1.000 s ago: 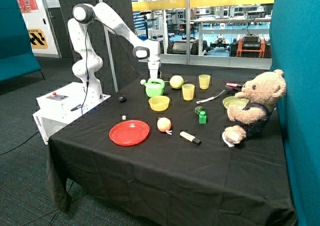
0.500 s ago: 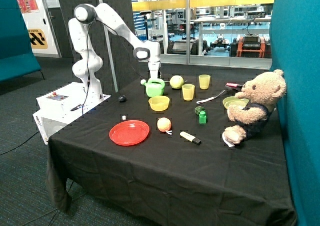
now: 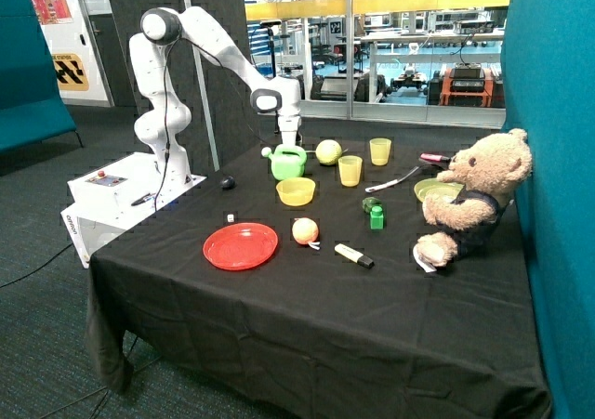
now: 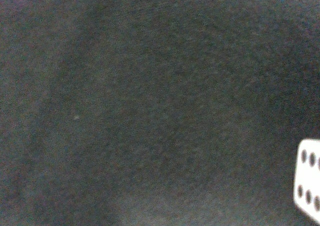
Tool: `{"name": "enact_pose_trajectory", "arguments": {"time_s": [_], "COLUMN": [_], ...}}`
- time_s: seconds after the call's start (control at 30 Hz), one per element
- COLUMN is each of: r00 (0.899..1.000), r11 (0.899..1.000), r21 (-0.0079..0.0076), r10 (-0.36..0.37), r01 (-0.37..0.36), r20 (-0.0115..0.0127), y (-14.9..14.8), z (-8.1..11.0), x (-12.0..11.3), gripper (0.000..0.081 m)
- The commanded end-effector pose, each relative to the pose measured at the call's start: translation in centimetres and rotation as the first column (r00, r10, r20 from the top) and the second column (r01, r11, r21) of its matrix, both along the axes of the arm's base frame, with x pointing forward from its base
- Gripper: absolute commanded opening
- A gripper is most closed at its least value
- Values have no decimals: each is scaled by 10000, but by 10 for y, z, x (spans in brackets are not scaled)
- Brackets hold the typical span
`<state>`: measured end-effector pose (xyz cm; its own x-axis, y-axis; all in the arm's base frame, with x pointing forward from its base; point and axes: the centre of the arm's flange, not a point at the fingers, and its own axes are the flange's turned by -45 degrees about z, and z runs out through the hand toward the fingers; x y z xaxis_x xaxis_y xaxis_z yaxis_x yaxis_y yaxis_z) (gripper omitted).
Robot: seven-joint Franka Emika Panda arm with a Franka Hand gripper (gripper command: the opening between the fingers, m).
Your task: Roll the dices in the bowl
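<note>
A tiny white die (image 3: 231, 217) lies on the black cloth just behind the red plate (image 3: 240, 246). The wrist view shows part of a white die (image 4: 310, 183) with dark pips lying on the black cloth, very close to the camera. The yellow bowl (image 3: 296, 191) stands in the middle of the table, in front of the green watering can (image 3: 288, 163). My gripper (image 3: 291, 142) is low, just behind the watering can, which hides its tips. No fingers show in the wrist view.
Two yellow cups (image 3: 350, 170) (image 3: 379, 150) and a yellow-green ball (image 3: 328, 151) stand near the watering can. A small black round object (image 3: 227, 183), a peach-coloured ball (image 3: 305, 230), a marker (image 3: 354, 255), green blocks (image 3: 376, 215), a second bowl (image 3: 433, 189) and a teddy bear (image 3: 474, 196) are also on the table.
The arm's wrist has shifted slightly toward the watering can side. Nothing on the table has moved.
</note>
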<state>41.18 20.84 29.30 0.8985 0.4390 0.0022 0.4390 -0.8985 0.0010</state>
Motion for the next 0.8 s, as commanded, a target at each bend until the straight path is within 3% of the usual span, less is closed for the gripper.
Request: {"name": "enact_pose_trajectory", "arguments": {"time_s": [0.0, 0.77], "r00": [10000, 10000], "r11": [10000, 10000], "r21": [-1, -1], "r10": [-62, -22], "r01": [62, 22], "r20": [-24, -24], "y": [-7, -4], "z": [-5, -19], "x": [8, 10], "gripper": [420, 371]}}
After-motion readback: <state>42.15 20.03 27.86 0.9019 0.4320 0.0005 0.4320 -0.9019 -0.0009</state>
